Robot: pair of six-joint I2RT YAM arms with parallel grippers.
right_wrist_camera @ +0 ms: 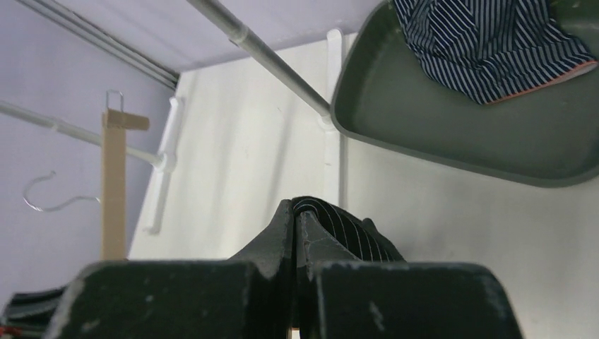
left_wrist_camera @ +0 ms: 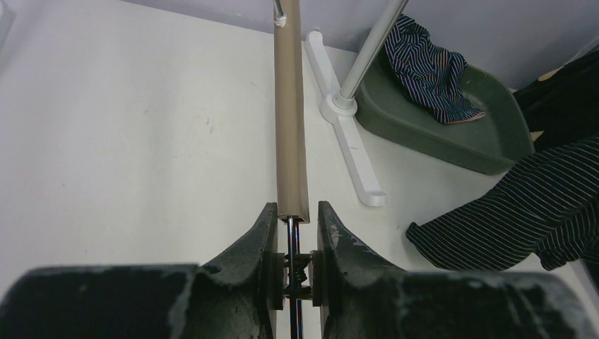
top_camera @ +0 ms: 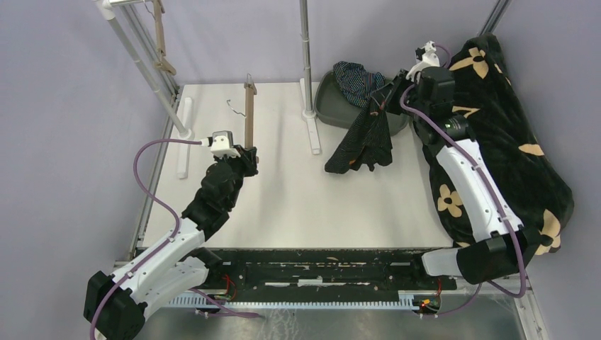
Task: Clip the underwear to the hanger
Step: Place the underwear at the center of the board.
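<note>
The hanger (top_camera: 249, 113) is a tan wooden bar with a wire hook, held up over the table's left half. My left gripper (top_camera: 244, 157) is shut on its spring clip (left_wrist_camera: 297, 265), one pad on each side. My right gripper (top_camera: 388, 93) is shut on the edge of the black pinstriped underwear (top_camera: 365, 138), which hangs down to the table near the tray. Its fold shows between the fingers (right_wrist_camera: 332, 227) in the right wrist view. The navy striped underwear (top_camera: 358, 79) lies in the green tray (top_camera: 327, 106). The two grippers are well apart.
A vertical rack pole (top_camera: 306, 49) on a white foot (top_camera: 312, 131) stands between the hanger and the tray. A slanted rack frame (top_camera: 145, 67) with another hanger (top_camera: 161, 42) is at the back left. A big black flowered blanket (top_camera: 514, 142) fills the right side.
</note>
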